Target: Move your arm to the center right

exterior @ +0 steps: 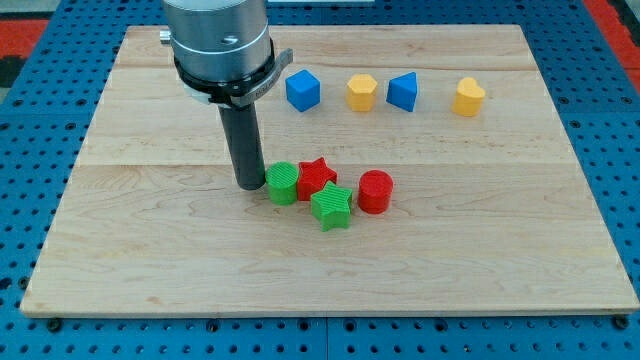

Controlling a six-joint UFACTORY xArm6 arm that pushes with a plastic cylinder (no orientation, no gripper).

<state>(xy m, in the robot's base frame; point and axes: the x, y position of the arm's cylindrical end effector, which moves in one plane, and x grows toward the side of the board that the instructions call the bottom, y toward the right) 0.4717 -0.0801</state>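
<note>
Arm [220,45]: one, grey metal housing with a black collar, standing over the upper left-of-centre part of the bench [150,270], well to the view's left of the bench's centre-right area.

Tool [244,140]: one plain dark rod, upright, hanging from the collar. It had no jaws to clench or release, and it grasped nothing. Its tip [248,186] rested at bench level, a little left of the bench's middle.

Green cylinder [283,184]: one, ribbed, just to the right of the tip; whether the two touched or only nearly touched could not be told.

Red star [317,177]: one, right of the tool beyond the green cylinder and touching that cylinder.

Green star [331,206]: one, to the tool's right and slightly toward the view's bottom, pressed against the red star.

Red cylinder [375,191]: one, farthest right of the tool in this cluster, just beside the green star.

Blue cube [302,90]: one, up and to the right of the tip, near the collar's right edge.

Yellow block [361,92]: one, faceted, exact shape unclear, farther right of the tool in the same upper row.

Blue wedge-like block [402,91]: one, just right of that yellow block.

Yellow rounded block [468,97]: one, well apart from the tool, last in the upper row.

Bench: pale wooden board, lying on a blue perforated surface [40,130].
</note>
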